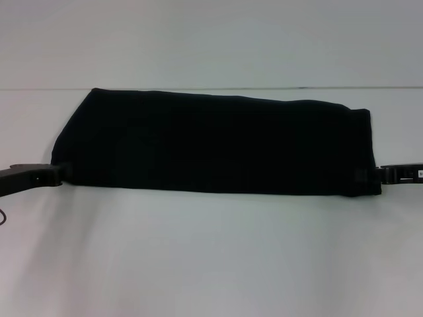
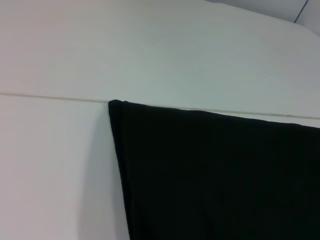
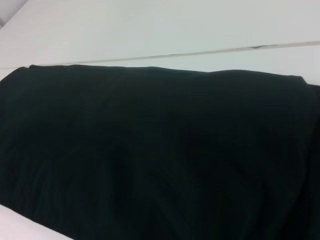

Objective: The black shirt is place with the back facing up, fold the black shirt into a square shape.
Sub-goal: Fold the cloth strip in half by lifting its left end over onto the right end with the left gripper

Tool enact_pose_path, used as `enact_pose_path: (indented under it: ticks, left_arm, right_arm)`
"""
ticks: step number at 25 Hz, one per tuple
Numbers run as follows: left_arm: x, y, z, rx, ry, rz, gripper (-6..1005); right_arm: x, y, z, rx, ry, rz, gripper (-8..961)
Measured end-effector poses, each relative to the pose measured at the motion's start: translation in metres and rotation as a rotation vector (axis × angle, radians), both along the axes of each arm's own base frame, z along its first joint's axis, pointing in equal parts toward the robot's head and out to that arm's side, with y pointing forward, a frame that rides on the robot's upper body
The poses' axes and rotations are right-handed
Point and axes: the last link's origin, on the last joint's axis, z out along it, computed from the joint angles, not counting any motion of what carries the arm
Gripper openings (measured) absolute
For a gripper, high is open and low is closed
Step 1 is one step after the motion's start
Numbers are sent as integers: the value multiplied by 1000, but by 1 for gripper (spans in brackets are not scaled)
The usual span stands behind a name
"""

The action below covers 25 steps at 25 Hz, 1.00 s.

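While you hunt for lettering, none readable: black shirt (image 1: 218, 142) folded long on white table (image 1: 198, 257); left gripper (image 1: 61, 173), right gripper (image 1: 371, 174) at its ends, finger state can't tell.

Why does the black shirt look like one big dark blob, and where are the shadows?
Head view: the black shirt shows almost no folds, with a soft shadow along its near edge on the table. Left wrist view: a faint shadow lies beside the shirt's edge. Right wrist view: only dim creases show.

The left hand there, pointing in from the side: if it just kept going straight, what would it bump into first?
Most likely the black shirt. The left hand sits at the folded shirt's near left corner, pointing inward along the white table, so cloth is right ahead. Whether it already touches is unclear.
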Motion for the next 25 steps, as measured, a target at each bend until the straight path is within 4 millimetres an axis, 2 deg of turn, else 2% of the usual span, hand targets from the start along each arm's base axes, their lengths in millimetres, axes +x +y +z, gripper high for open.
enact_pose_path:
  ticks: [2,7,12,20,25]
  left_arm:
    - [-1,0,0,3,0,3,1]
    - [-2,-1,0,4,-2,7,1]
    - [-4,-7,2,0,-18,15,0]
    - [-8,-30,9,-31,-77,16,1]
    - [-8,-54,14,-72,-161,-4,1]
  right_arm:
    - [1,0,1,1,-1,-1,409]
    - [4,-2,3,2,-3,-8,173]
    - [10,-5,12,9,-6,-17,14]
    - [17,-11,27,17,10,3,15]
    - [26,-22,36,8,24,9,15]
